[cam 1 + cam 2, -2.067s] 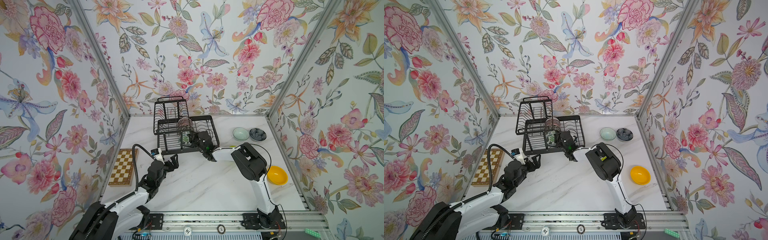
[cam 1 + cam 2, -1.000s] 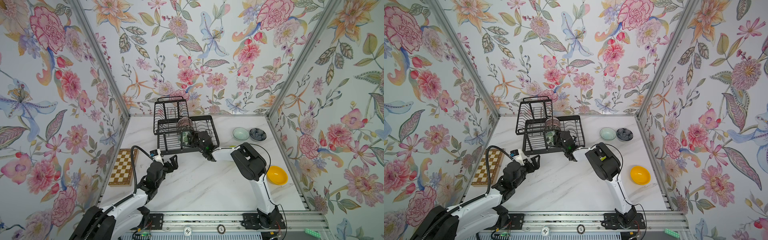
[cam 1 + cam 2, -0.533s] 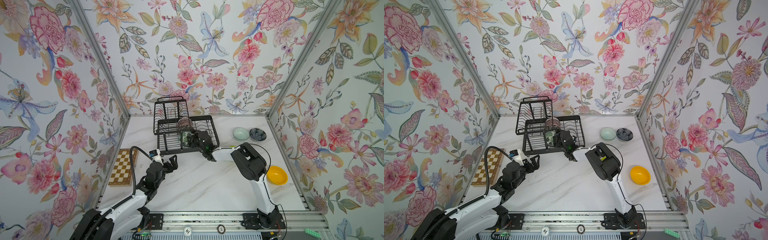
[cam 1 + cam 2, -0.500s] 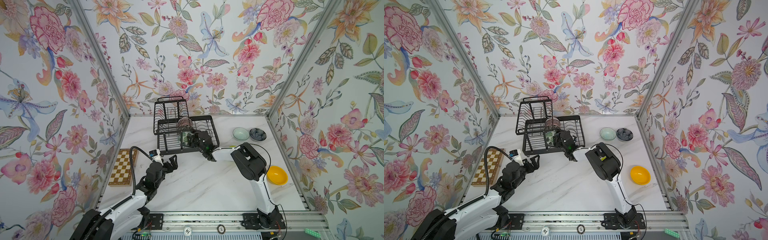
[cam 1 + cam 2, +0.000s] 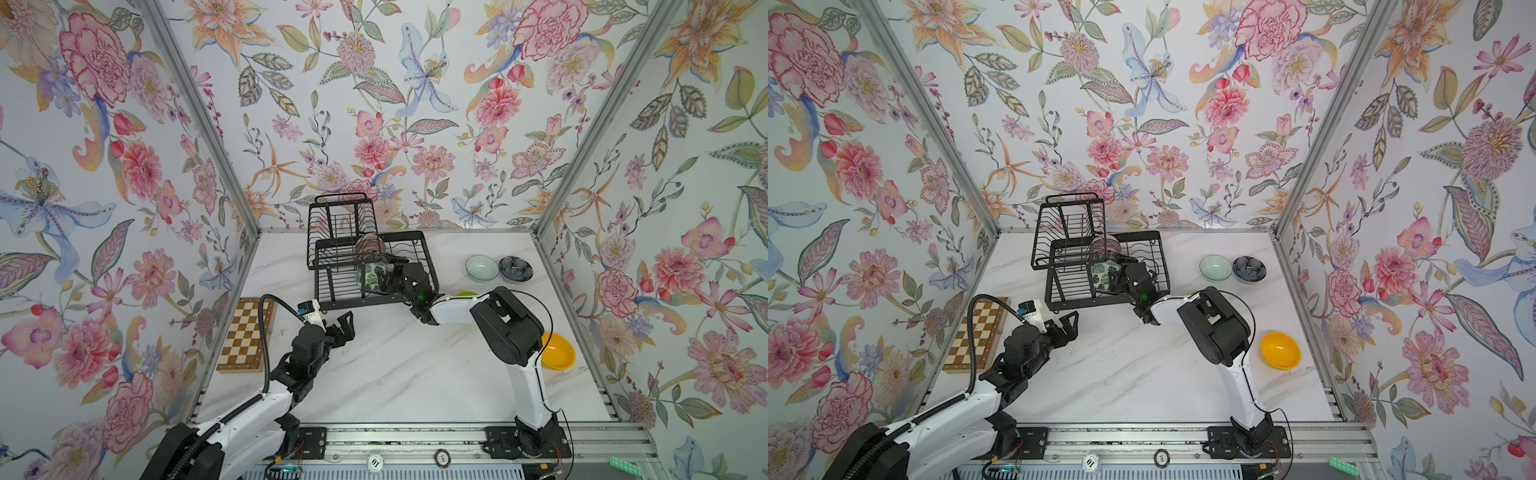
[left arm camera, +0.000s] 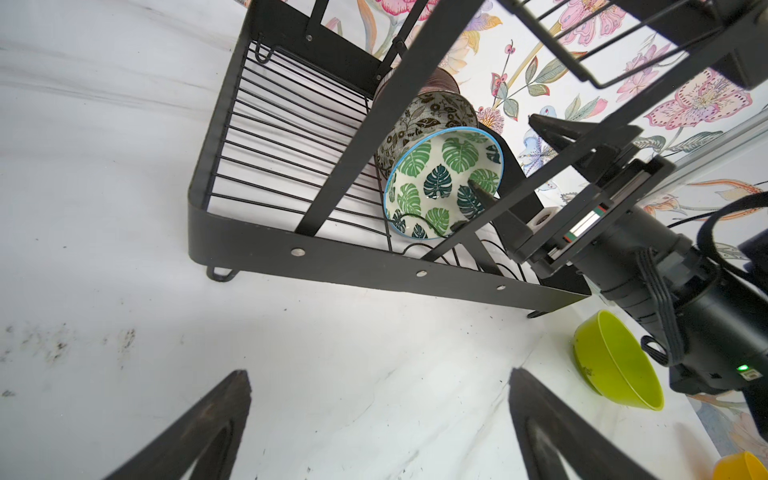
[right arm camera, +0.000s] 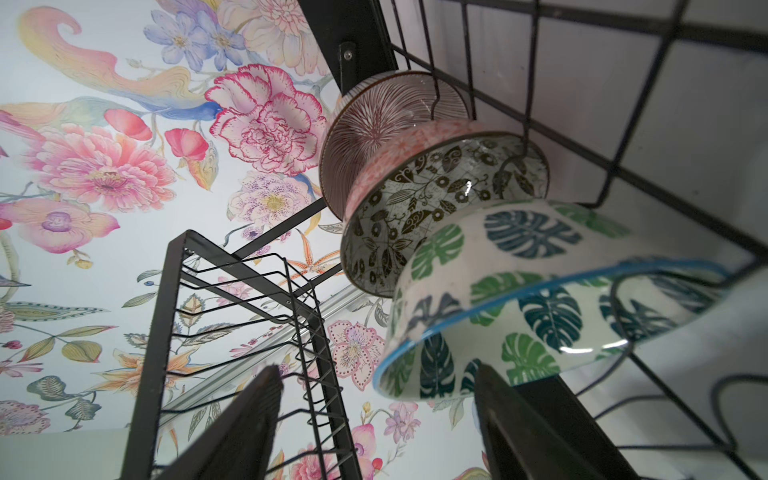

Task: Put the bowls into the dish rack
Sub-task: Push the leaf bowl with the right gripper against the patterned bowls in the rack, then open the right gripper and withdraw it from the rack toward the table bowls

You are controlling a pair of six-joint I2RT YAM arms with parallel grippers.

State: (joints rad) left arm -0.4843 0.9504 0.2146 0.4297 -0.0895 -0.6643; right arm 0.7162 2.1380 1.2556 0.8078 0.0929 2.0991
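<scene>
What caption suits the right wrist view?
Open right gripper straddles rim of round green-leaf print bowl in black wire dish rack.

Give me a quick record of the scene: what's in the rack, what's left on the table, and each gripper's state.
dish rack: black wire, two tiers
loaded, on edge, lower tier: pink ribbed bowl, black-and-white bowl, leaf-print bowl
table: celadon bowl, dark blue bowl, lime bowl, orange-yellow bowl
left gripper: open, above the table
right gripper: open, jaws astride the leaf-print bowl's rim
</scene>
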